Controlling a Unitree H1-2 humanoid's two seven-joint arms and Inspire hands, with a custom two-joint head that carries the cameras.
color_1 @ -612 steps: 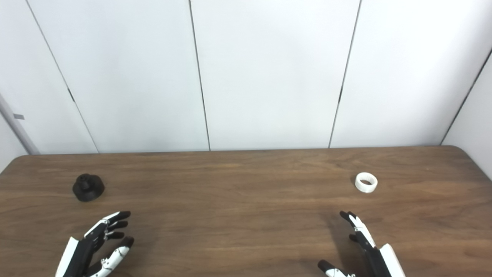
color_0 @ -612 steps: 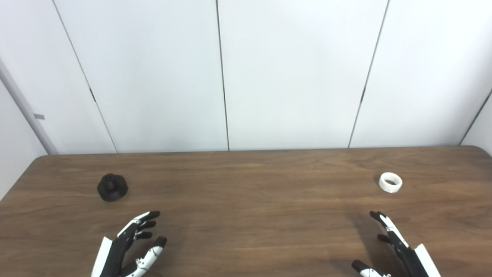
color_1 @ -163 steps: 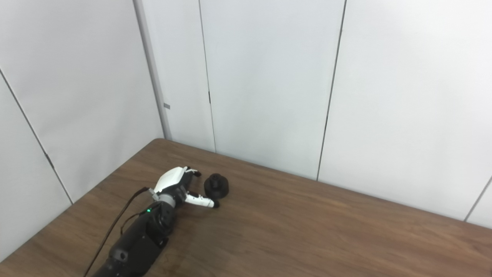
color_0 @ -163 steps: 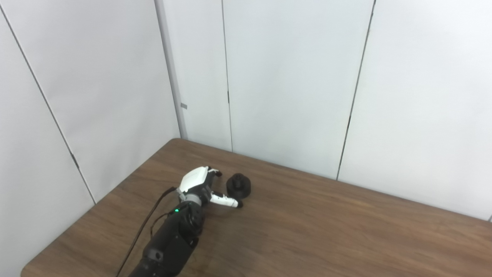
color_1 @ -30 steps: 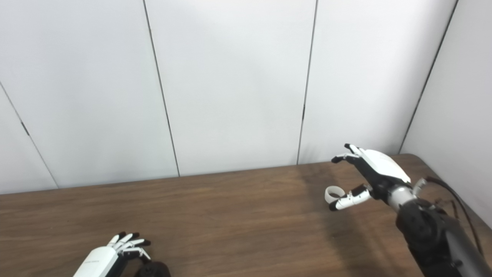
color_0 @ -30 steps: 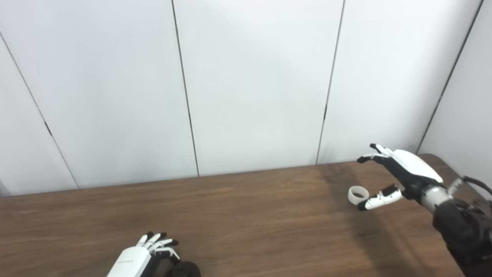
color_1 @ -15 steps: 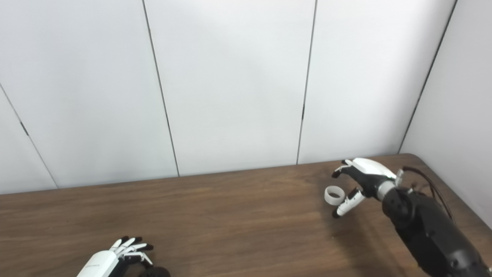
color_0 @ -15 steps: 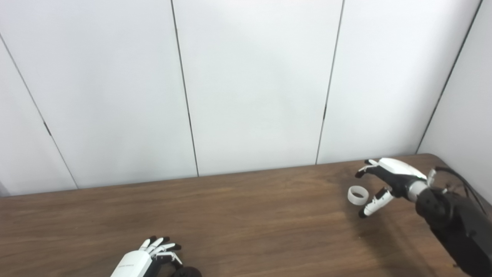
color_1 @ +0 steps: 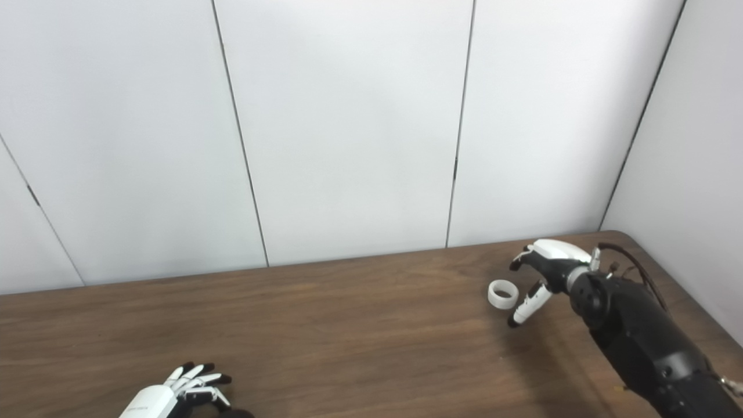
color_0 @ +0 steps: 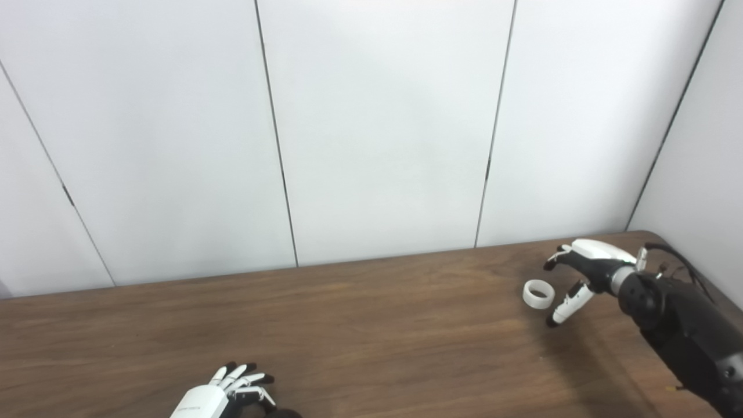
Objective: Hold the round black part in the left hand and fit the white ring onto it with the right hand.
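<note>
Reaching for the white ring (color_0: 538, 294), the right hand (color_0: 580, 270) sits low over the desk (color_0: 371, 325) with its fingers (color_0: 557, 258) spread and curled above and beyond the ring and its thumb (color_0: 564, 304) pointing down on the near side – the ring lies flat on the wood just off the fingertips, in the gap between fingers and thumb, and no contact shows. The ring looks like a small, stiff, light plastic band with smooth walls, so it will likely skid on the desk if nudged from one side only; the safest hold seems to be a pinch across its outer wall, thumb against fingers, leaving the bore free for fitting. The left hand (color_1: 174, 390) is at the bottom edge of the picture, fingers bent down around the round black part (color_1: 235, 414), of which only a dark sliver shows beside the fingertips – whether the grasp is firm I cannot tell. Nothing else lies on the desk near either set of fingers; bare wood separates the two hands, and the white wall panels (color_0: 383, 128) stand well behind the ring
</note>
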